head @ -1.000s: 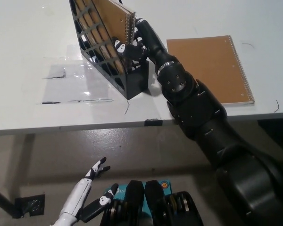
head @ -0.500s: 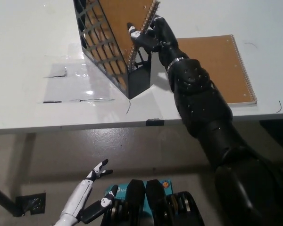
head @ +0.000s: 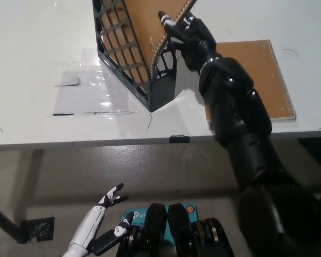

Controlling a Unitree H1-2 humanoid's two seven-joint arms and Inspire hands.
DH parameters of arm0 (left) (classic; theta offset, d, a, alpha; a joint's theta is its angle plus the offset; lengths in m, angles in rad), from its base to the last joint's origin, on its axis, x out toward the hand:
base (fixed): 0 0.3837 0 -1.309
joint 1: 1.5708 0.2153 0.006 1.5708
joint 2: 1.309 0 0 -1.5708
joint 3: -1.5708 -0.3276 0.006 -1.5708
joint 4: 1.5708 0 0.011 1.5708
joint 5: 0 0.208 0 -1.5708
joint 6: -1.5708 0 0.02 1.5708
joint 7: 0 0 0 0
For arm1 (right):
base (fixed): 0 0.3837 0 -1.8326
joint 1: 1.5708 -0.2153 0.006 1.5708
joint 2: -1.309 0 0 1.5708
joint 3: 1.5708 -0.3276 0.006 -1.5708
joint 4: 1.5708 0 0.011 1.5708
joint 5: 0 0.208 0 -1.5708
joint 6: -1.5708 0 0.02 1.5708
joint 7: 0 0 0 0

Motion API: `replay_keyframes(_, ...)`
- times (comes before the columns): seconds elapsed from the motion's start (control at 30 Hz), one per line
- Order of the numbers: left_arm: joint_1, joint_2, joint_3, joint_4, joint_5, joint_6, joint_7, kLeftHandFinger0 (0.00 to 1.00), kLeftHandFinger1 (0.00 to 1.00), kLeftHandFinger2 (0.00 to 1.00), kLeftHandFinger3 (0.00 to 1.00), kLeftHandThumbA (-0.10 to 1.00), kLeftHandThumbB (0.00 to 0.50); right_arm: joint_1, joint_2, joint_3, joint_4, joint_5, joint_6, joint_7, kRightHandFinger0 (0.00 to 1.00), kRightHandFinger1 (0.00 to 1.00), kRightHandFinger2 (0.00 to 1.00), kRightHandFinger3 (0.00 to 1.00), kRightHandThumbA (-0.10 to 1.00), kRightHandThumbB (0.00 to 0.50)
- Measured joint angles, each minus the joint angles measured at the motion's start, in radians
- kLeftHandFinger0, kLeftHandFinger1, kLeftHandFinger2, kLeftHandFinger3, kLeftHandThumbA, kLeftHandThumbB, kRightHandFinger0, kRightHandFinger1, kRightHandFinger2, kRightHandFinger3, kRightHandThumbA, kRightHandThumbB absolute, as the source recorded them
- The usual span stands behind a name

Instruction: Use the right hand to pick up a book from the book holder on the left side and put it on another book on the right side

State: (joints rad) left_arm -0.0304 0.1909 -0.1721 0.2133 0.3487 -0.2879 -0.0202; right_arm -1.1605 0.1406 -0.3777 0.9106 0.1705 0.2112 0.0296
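A brown spiral-bound book [head: 152, 27] sticks up out of the black lattice book holder [head: 129, 56] at the top middle of the white table. My black right hand [head: 186, 33] is shut on that book's spiral edge, holding it partly raised and tilted. A second brown spiral book [head: 259, 75] lies flat on the table to the right, partly hidden by my right arm. My white left hand [head: 99, 222] rests open below the table edge at the lower left.
A clear plastic sheet [head: 88, 93] lies flat on the table [head: 32, 123] left of the holder. A small black clip [head: 179, 138] sits on the table's front edge. Below the edge is floor.
My right hand has lifted the book higher out of the holder and tilted it to the right. The whole picture has also shifted slightly. The left hand stays put.
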Motion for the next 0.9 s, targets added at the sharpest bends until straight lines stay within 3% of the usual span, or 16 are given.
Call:
replay_keyframes(0.2, 0.000, 0.000, 0.000, 0.001, 0.000, -0.001, 0.000, 0.94, 0.87, 0.81, 0.97, 0.62, 0.054, -0.030, 0.000, -0.064, -0.068, 0.070, 0.080, -0.001, 0.00, 0.32, 0.75, 0.99, -0.10, 0.101)
replay_keyframes(0.27, 0.000, 0.000, 0.000, 0.001, 0.000, -0.001, 0.000, 0.94, 0.86, 0.81, 0.96, 0.62, 0.054, -0.055, -0.004, -0.086, -0.101, 0.095, 0.101, -0.001, 0.00, 0.31, 0.72, 0.94, -0.10, 0.101)
replay_keyframes(0.5, 0.000, 0.000, 0.000, 0.001, 0.000, -0.004, 0.000, 0.93, 0.85, 0.79, 0.96, 0.61, 0.048, -0.137, -0.034, -0.108, -0.176, 0.160, 0.167, -0.001, 0.00, 0.32, 0.74, 0.92, -0.10, 0.090)
replay_keyframes(0.9, 0.000, 0.000, 0.000, 0.001, 0.000, -0.013, 0.000, 0.93, 0.85, 0.79, 0.95, 0.62, 0.049, -0.232, -0.119, -0.101, -0.298, 0.239, 0.252, -0.003, 0.00, 0.33, 0.71, 1.00, -0.10, 0.060)
